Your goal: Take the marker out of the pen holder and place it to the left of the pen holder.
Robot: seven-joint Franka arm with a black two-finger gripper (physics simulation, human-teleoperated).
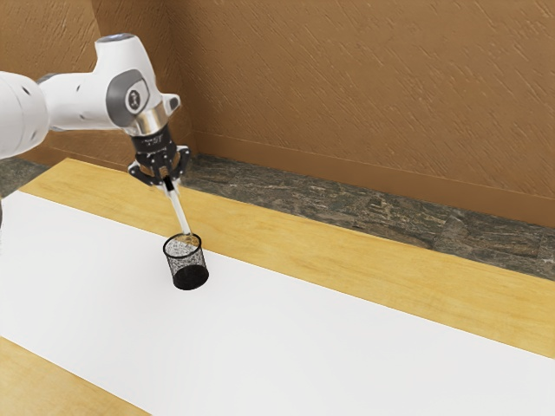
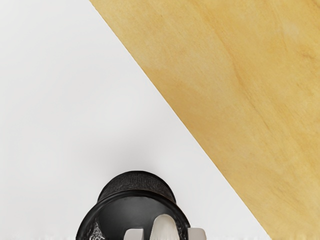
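Note:
My gripper (image 1: 168, 180) is above the black mesh pen holder (image 1: 190, 276), shut on the upper end of the white marker (image 1: 179, 210). The marker hangs down at a slight tilt, its lower end by the holder's rim; whether that tip is just inside or above the opening I cannot tell. In the wrist view the marker (image 2: 164, 229) shows between the two light fingertips of the gripper (image 2: 165, 234), over the dark opening of the pen holder (image 2: 136, 182). The pen holder stands upright.
A white sheet or strip (image 1: 295, 338) runs along the wooden table (image 1: 364, 269), with the pen holder on it near its far edge. A brown wall (image 1: 373, 95) rises beyond the table and the dark stone floor (image 1: 347, 212).

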